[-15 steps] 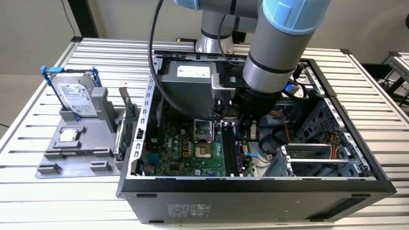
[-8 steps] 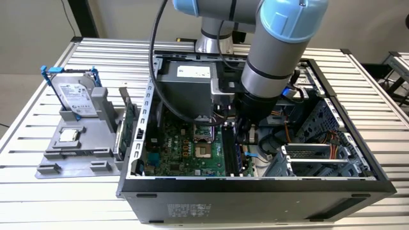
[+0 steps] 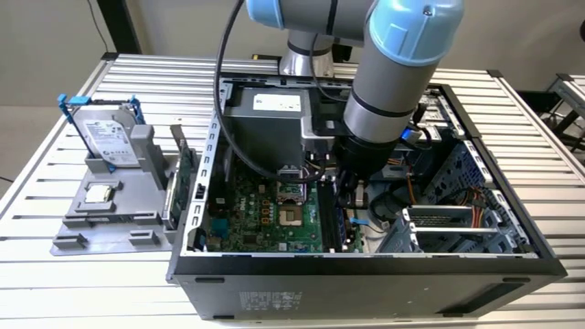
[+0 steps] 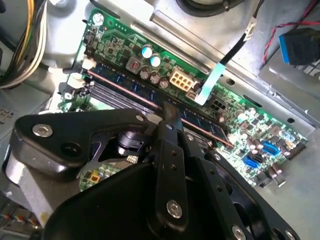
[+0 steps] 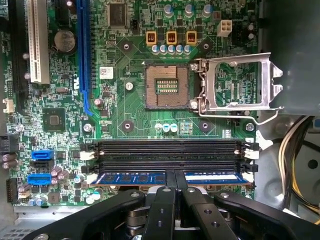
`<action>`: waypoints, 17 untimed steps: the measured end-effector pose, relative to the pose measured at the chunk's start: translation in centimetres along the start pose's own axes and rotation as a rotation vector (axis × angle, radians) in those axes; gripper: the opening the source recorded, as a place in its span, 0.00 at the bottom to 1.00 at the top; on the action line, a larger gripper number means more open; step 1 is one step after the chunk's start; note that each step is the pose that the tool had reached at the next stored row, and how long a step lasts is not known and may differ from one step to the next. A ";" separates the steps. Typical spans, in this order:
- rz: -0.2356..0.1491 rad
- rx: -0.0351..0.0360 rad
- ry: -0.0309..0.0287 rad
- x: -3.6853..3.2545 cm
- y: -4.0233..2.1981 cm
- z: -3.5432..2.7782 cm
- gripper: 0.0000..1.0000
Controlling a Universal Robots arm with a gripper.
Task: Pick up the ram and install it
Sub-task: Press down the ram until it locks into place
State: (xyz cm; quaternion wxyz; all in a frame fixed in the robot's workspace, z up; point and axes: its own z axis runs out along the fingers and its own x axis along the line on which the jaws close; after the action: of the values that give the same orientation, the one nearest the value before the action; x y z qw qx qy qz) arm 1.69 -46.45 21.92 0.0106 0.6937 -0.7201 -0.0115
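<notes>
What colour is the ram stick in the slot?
Dark blue ram, clearest in the first wrist view.

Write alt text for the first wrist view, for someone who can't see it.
The gripper is closed on the top edge of the ram, a blue stick sitting in one of the black slots of a green motherboard. Beyond the slots, the CPU socket sits empty with its metal cover swung open.
</notes>
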 end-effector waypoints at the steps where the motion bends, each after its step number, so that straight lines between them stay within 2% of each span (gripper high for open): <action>1: 0.000 0.0007 -0.0032 0.00 0.01 -0.28 0.00; 2: 0.000 0.0010 -0.0051 -0.01 0.02 -0.67 0.00; 5: 0.000 0.0005 -0.0028 0.03 0.08 -2.38 0.00; 17: 0.000 0.0005 -0.0029 0.03 0.25 -7.84 0.00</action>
State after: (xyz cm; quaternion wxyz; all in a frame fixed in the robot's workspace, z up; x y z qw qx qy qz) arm 1.69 -46.49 29.76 0.0094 0.6938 -0.7200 -0.0123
